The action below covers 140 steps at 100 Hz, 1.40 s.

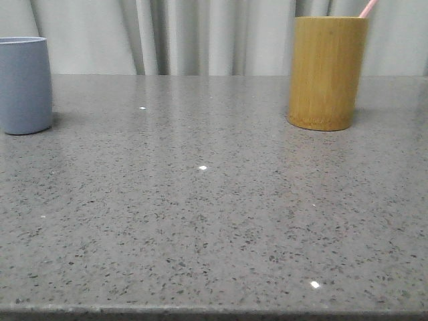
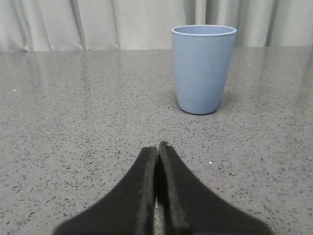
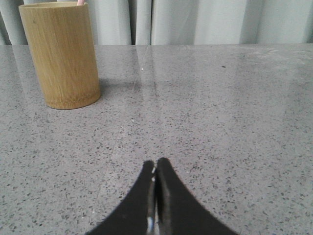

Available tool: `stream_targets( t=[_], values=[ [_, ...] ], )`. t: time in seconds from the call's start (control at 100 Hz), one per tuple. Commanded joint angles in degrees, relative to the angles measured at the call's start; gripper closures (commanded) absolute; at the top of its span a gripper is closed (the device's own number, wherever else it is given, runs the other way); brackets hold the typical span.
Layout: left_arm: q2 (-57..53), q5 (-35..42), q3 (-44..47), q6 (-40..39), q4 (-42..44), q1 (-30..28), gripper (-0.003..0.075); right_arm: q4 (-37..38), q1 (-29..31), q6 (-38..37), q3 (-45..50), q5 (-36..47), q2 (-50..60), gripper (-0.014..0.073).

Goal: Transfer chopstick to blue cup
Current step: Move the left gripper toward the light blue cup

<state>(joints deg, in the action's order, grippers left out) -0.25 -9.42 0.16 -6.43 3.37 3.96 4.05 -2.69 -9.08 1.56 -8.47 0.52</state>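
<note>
1. Chopstick: one, pink, poking from the single bamboo holder, table's right.
2. Blue cup: one, left.
3. Left end effector, right end effector: both pressed together, empty.
4. Speckled grey table; pale curtains behind.

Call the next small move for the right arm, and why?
Probably open the right claw and advance it toward the bamboo holder. The chopstick stands in that holder, its pink tip poking above the rim, and the blue cup sits far across the table. Both the right claw and the left claw are shut on nothing, so no grasp is possible yet.
</note>
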Motion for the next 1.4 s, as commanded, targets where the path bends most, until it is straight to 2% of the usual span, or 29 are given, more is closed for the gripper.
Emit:
stream_targets(
  t=[0.0, 0.59, 0.69, 0.79, 0.84, 0.9, 1.05, 1.21, 1.39],
  values=[
    [-2.0, 4.8, 0.5, -0.4, -0.5, -0.2, 0.0739, 0.1, 0.4, 0.3, 0.0, 5.1, 0.8, 0.0662],
    [-2.0, 5.0, 0.5, -0.4, -0.5, -0.2, 0.0739, 0.1, 0.4, 0.3, 0.0, 5.1, 0.8, 0.0662],
    [-2.0, 6.6, 0.4, -0.4, -1.0, -0.2, 0.0739, 0.2, 0.4, 0.3, 0.0, 8.5, 0.8, 0.0662],
    [-1.9, 5.5, -1.1, -0.6, -6.5, -0.2, 0.0739, 0.2, 0.4, 0.2, -0.2, 14.8, 0.8, 0.0662],
    [-1.8, 4.4, -2.3, -0.6, -7.5, -0.2, 0.0739, 0.2, 0.4, 0.1, -1.2, 15.0, 0.8, 0.0662],
    [-0.8, 4.4, -3.7, -0.6, -8.0, -0.2, 0.0739, 0.2, 0.4, 0.1, -3.6, 12.5, 0.8, 0.0662],
    [3.4, 1.9, -10.4, -0.6, -9.8, -0.2, 0.0739, 0.2, 0.4, 0.1, -12.3, -0.8, 0.1, 0.0662],
    [12.4, -12.3, -22.3, -0.6, -11.4, -0.2, 0.0739, 0.2, 0.4, 0.1, -23.0, -12.9, -5.7, 0.0662],
    [24.7, -26.7, -38.5, -0.6, -11.9, -0.2, 0.0739, 0.2, 0.4, 0.2, -34.9, -22.2, -16.2, 0.0662]
  ],
)
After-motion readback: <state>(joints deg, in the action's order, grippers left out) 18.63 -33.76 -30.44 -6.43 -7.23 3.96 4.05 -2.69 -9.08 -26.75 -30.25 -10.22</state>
